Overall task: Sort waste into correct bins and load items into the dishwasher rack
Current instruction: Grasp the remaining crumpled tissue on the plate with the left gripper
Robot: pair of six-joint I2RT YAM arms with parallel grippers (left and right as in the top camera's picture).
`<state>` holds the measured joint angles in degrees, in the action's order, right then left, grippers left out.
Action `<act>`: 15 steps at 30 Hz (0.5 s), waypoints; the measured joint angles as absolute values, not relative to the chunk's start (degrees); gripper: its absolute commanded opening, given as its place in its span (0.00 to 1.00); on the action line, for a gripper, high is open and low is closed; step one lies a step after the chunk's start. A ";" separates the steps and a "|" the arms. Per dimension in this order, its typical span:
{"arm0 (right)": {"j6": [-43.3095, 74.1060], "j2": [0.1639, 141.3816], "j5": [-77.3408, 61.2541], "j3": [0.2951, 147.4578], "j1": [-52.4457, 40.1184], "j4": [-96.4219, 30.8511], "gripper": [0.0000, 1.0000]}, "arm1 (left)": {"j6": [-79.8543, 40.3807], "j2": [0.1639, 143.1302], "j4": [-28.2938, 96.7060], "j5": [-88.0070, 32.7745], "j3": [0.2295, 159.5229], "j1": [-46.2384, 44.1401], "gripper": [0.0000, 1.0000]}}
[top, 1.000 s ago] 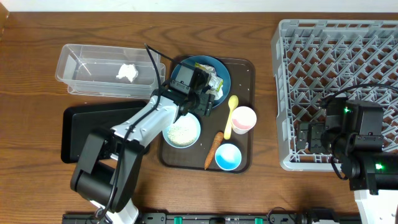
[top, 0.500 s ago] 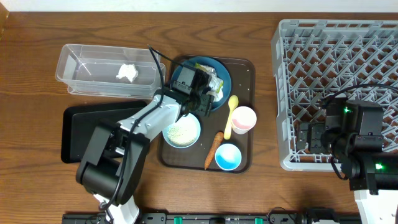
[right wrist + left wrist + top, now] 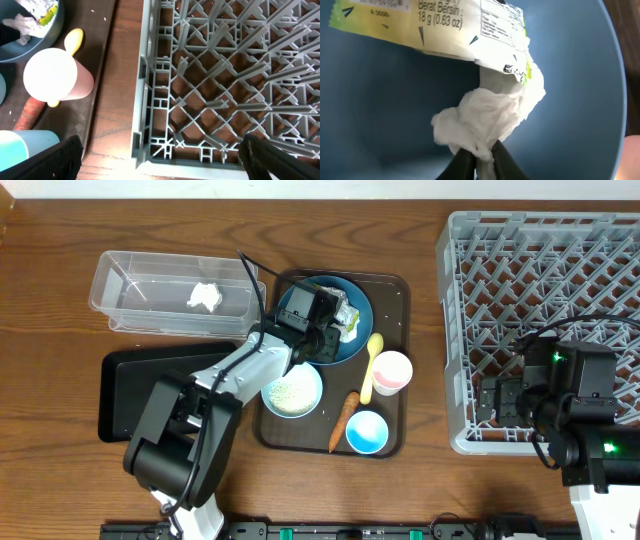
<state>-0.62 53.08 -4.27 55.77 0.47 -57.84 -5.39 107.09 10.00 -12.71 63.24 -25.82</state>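
Observation:
My left gripper (image 3: 482,160) is shut on the lower edge of a crumpled white tissue (image 3: 485,120) lying on the large blue plate (image 3: 380,110). A yellow-green wrapper (image 3: 445,25) rests just beyond the tissue. In the overhead view the left gripper (image 3: 333,325) is over the plate (image 3: 358,298) on the brown tray (image 3: 397,292). My right gripper (image 3: 160,160) stands wide open with nothing between its fingers, over the near left corner of the grey dishwasher rack (image 3: 225,75).
On the tray are a light-blue bowl of rice (image 3: 292,391), a carrot (image 3: 343,420), a yellow spoon (image 3: 371,365), a white cup (image 3: 391,371) and a light-blue cup (image 3: 367,431). The clear tub (image 3: 150,285) holds a tissue (image 3: 204,296). The black bin (image 3: 130,395) lies left.
The left gripper's jaws have closed onto the tissue on the blue plate after edging further over it. The right arm has not moved.

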 measured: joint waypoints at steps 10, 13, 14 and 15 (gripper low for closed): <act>-0.62 53.08 -4.27 55.77 0.47 -58.02 0.99 | -5.34 95.61 14.13 -12.16 63.22 -25.06 0.12; -0.62 53.08 -4.27 55.77 0.47 -58.04 0.99 | -5.34 91.92 16.67 -9.47 63.22 -23.66 0.12; -0.64 53.08 -4.27 55.77 0.47 -58.04 0.99 | -5.34 91.05 17.26 -8.27 63.22 -22.96 0.13; -0.62 53.08 -4.27 55.77 0.47 -58.04 0.99 | -5.34 90.32 17.69 -6.94 63.22 -22.13 0.13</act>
<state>-0.62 53.08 -4.27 55.77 0.47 -58.04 -5.34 90.32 17.69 -6.94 63.22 -22.13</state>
